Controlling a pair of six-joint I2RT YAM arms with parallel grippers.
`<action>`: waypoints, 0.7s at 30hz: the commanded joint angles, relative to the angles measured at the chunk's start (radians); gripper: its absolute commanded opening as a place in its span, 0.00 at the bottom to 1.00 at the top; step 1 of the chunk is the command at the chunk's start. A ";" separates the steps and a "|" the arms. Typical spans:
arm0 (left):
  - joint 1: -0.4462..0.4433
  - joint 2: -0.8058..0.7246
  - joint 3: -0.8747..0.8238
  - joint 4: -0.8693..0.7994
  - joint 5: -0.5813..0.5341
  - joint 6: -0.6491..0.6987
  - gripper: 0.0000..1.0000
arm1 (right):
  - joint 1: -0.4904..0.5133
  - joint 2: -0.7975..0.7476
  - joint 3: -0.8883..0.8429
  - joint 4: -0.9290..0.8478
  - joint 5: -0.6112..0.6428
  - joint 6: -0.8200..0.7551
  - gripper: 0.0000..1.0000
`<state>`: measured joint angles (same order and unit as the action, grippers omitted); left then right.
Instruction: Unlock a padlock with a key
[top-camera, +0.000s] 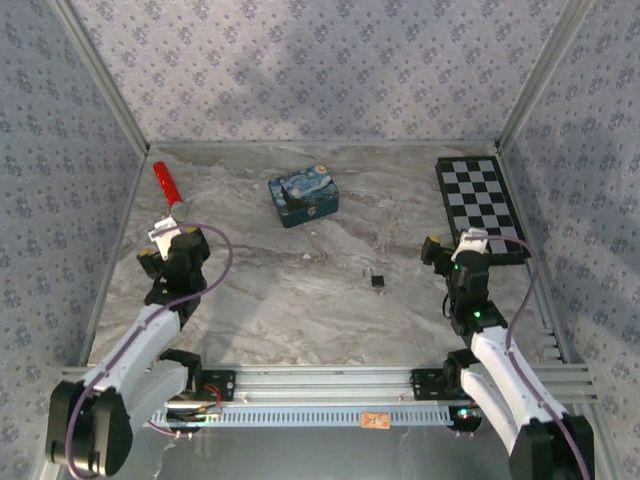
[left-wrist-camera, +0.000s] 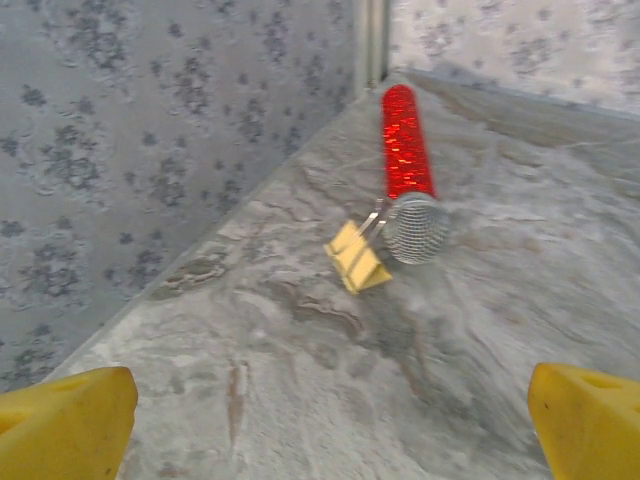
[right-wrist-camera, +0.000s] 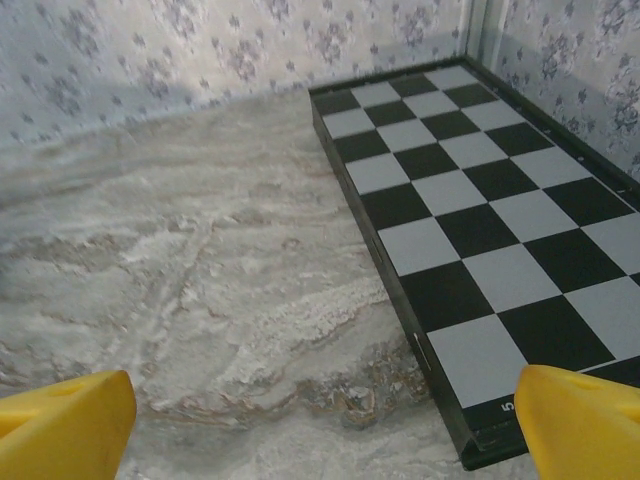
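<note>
The padlock (top-camera: 378, 280) is a tiny black block lying on the marble table (top-camera: 300, 300), right of centre. It lies between the two arms, apart from both. The key is out of view. My left gripper (top-camera: 163, 234) stands open near the left wall, its yellow fingertips (left-wrist-camera: 62, 420) wide apart over bare table (left-wrist-camera: 300, 380). My right gripper (top-camera: 468, 241) is open too, just beside the chessboard's near corner, and its fingertips (right-wrist-camera: 60, 425) hold nothing.
A red stick (left-wrist-camera: 407, 140) with a wire-mesh end lies ahead of the left gripper (left-wrist-camera: 325, 430), with a small yellow binder clip (left-wrist-camera: 357, 257) beside it. A blue painted tin (top-camera: 303, 197) sits at the back centre. The chessboard (right-wrist-camera: 480, 200) lies along the right wall, ahead of the right gripper (right-wrist-camera: 325, 430).
</note>
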<state>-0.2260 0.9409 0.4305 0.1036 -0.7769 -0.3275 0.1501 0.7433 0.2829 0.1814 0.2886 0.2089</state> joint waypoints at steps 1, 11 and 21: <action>0.026 0.102 0.019 0.146 -0.074 0.040 1.00 | -0.004 0.067 0.037 0.100 0.035 -0.057 0.99; 0.080 0.338 -0.053 0.469 0.265 0.236 1.00 | 0.020 0.422 0.047 0.329 0.076 -0.204 0.99; 0.087 0.382 -0.104 0.671 0.478 0.354 1.00 | -0.006 0.535 0.051 0.463 -0.054 -0.334 0.99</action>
<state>-0.1455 1.3121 0.3386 0.6598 -0.3927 -0.0280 0.1581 1.2411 0.3225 0.5537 0.2768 -0.0586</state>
